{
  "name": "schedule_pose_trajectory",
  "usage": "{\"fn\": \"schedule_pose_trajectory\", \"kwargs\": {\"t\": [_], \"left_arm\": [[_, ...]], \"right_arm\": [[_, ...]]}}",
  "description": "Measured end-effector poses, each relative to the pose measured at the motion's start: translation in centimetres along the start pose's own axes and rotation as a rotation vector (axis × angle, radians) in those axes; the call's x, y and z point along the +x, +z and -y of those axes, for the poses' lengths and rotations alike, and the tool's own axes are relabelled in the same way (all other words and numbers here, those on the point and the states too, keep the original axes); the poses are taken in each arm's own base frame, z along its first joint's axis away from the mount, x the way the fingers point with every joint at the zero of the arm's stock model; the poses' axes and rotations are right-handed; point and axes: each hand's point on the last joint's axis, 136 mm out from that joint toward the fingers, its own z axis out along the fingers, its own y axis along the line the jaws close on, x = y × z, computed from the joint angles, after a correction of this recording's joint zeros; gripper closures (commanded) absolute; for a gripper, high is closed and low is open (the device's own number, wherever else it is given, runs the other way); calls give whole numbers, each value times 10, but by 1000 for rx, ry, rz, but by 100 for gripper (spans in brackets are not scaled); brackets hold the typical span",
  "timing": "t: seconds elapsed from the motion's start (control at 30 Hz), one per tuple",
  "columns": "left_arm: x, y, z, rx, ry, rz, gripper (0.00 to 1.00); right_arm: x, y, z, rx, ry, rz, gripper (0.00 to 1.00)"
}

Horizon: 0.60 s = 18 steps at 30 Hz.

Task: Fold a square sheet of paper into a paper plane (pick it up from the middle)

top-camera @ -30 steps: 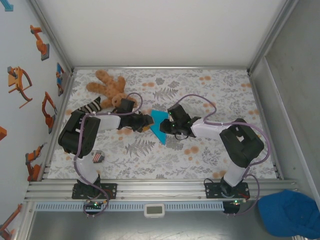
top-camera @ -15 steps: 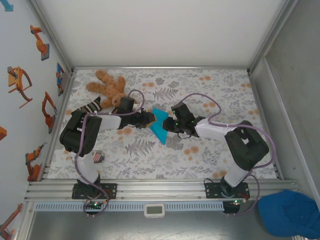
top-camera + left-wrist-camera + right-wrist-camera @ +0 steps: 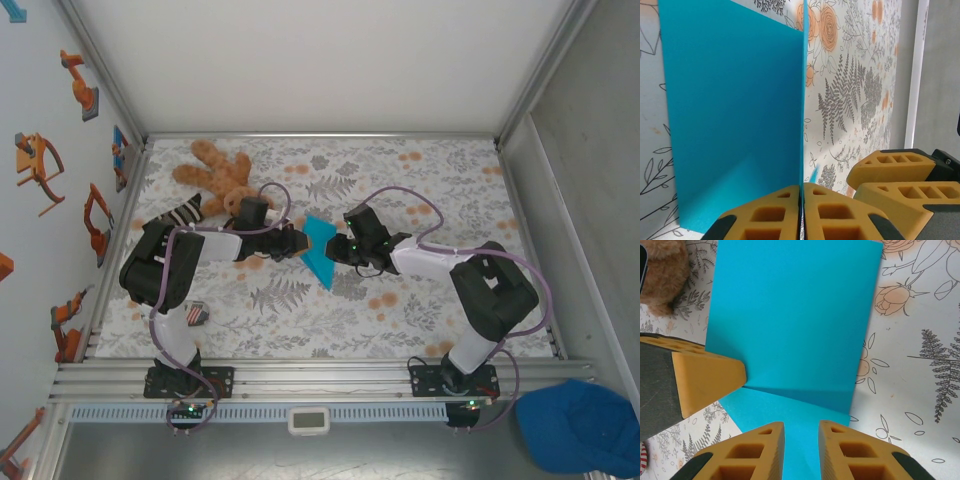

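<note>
Cyan square sheet of paper (image 3: 320,252), mid-table, partly creased: we see the left gripper (image 3: 801,192) pinching its nine-o'clock edge, the right gripper (image 3: 801,432) part-open at three o'clock; most folds remain, we judge.

Bright, even, diffuse light fills the overhead view – the white back wall (image 3: 320,60) is nearly washed out, and the arms (image 3: 200,245) throw only soft, short shadows onto the worktop (image 3: 420,300). In the left wrist view the square sheet of paper (image 3: 735,110) is crisp, with 1 darker shadow wedge across its lower part. The left hand (image 3: 801,187), close to the lens, looks soft, and the far right strip is pale and blurred. In the right wrist view the paper is evenly lit – a thin shadow band marks its crease, and the teddy bear (image 3: 660,275) is out of focus.
</note>
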Motion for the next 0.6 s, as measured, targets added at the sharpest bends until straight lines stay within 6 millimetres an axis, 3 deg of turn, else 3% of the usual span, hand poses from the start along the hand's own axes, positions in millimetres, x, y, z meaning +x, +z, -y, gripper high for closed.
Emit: {"fn": "schedule_pose_trajectory", "kwargs": {"t": [0.37,0.5,0.6], "left_arm": [[-13,-7,-8,-90,-70,87,93],[-16,-8,-17,-183,-127,121,93],[-19,-7,-15,-252,-149,138,93]], "right_arm": [[-15,-22,11,94,-107,88,73],[-7,-24,20,206,-240,87,71],[0,-24,12,245,-348,87,65]]}}
